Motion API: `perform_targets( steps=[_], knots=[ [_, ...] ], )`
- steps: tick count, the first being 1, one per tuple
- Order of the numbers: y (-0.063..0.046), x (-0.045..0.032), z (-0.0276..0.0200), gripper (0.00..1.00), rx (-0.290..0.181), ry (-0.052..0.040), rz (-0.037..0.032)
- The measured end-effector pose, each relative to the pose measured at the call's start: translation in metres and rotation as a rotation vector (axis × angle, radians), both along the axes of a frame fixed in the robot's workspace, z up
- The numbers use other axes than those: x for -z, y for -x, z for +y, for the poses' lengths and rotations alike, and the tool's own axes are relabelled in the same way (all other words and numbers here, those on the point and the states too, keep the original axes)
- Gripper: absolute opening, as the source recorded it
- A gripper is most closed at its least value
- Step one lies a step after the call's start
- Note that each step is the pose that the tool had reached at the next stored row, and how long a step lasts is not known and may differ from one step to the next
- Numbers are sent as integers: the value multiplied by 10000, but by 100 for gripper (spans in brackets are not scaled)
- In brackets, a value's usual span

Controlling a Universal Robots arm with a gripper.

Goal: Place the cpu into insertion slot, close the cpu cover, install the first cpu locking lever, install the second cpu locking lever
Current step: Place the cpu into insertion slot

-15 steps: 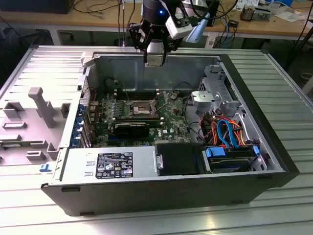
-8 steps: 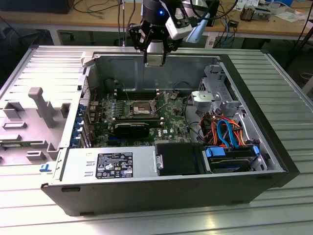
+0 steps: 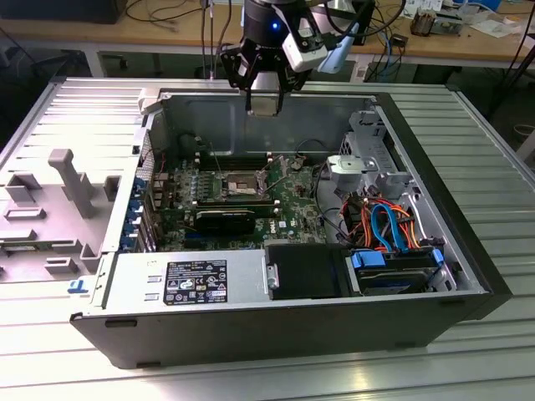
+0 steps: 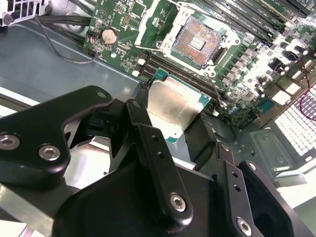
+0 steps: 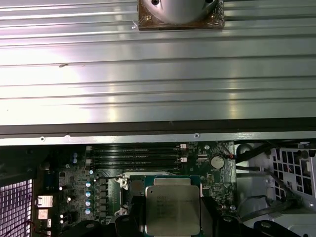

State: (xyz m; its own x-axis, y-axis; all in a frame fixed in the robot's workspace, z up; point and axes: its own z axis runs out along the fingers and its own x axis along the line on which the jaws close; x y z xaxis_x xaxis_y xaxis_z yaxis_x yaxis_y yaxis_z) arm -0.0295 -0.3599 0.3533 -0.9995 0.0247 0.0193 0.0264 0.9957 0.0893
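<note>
In the exterior view the jaws hang over the open PC case [image 3: 292,326], closed on the chip [image 3: 266,104] w/ its grey face showing. The socket [image 3: 241,182] sits on the green board [image 3: 297,213] down inside the case, below the jaws & well apart from the chip. The case stands on a ribbed metal bench [image 3: 493,134]. In the second wrist view the chip [image 4: 173,106] is pinched by two opposite edges btwn the black fingers [image 4: 143,118], jaws only as wide as the chip, silver top showing, green rim along its far edge. Beyond the jaws' tips lies the socket [image 4: 200,39], dark centre bare, silver frame round it. A coin battery [image 4: 108,34] sits to one side of it, long memory slots [image 4: 247,22] to the other. In the first wrist view the chip [image 5: 173,210] sits btwn the fingers [image 5: 211,217]; memory slots [image 5: 138,153] & battery [image 5: 217,161] lie past the tips, then the case wall [image 5: 148,129] & the bench [image 5: 148,74].
</note>
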Motion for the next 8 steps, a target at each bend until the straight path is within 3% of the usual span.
perform_targets(
  steps=[8],
  knots=[
    [2, 25, -6, 54, 0, 0, 0]
  ],
)
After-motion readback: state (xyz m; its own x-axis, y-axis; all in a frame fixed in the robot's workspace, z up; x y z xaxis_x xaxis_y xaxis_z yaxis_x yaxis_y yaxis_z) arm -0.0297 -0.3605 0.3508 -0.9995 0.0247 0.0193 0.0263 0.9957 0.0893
